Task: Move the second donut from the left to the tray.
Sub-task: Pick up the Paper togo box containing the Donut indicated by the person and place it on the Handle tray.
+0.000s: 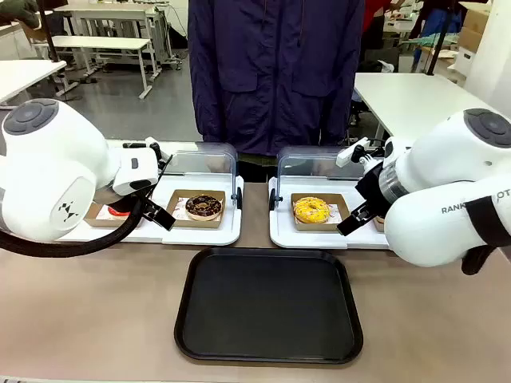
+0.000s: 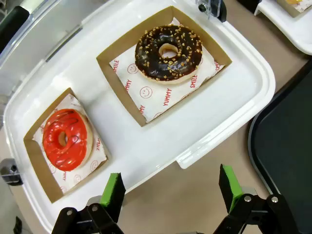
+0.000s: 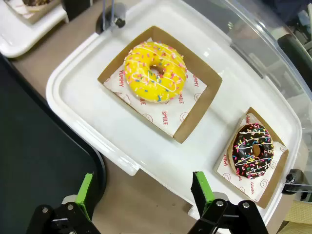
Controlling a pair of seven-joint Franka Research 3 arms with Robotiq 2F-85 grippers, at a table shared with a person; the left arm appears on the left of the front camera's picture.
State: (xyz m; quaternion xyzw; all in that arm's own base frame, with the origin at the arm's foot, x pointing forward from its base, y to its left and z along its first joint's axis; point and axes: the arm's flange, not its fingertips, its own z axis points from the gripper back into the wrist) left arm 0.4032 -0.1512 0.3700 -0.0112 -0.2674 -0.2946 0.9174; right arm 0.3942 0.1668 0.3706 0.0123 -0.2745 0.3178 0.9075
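Broadly, the light wooden desk [image 1: 96, 319] is shared out as follows. On its near middle lies the large flat black rectangular plastic tray [image 1: 267, 351], and nothing is seen in it. Beyond it, at the far left, a white plastic tray with a raised clear lid [image 2: 214, 117] is set, and a matching right white tray [image 3: 83, 107] is set at the far right.

In the left one, the second donut from the left, a dark chocolate-glazed ring with small light specks [image 2: 168, 52], is seated on printed paper in a shallow brown cardboard tray [image 2: 114, 80]. A red-glazed ring donut [image 2: 66, 139] lies in its own cardboard tray further left.

The left tool [image 2: 170, 190] is held over the near edge of that white tray, well apart from the chocolate donut. Its green pads [image 2: 113, 192] are spread wide, with nothing between them. The right tool [image 3: 144, 187] is likewise spread wide and empty, over the near edge of the right white tray.

The step in hand is judged to be the approach, with no grasp yet made. For the next move, the left tool would need to be carried toward the far side and lowered over the donut. It should then be closed gently, since the glaze is likely soft. After that the donut must be lifted clear of the white rim and brought near, to the black tray.
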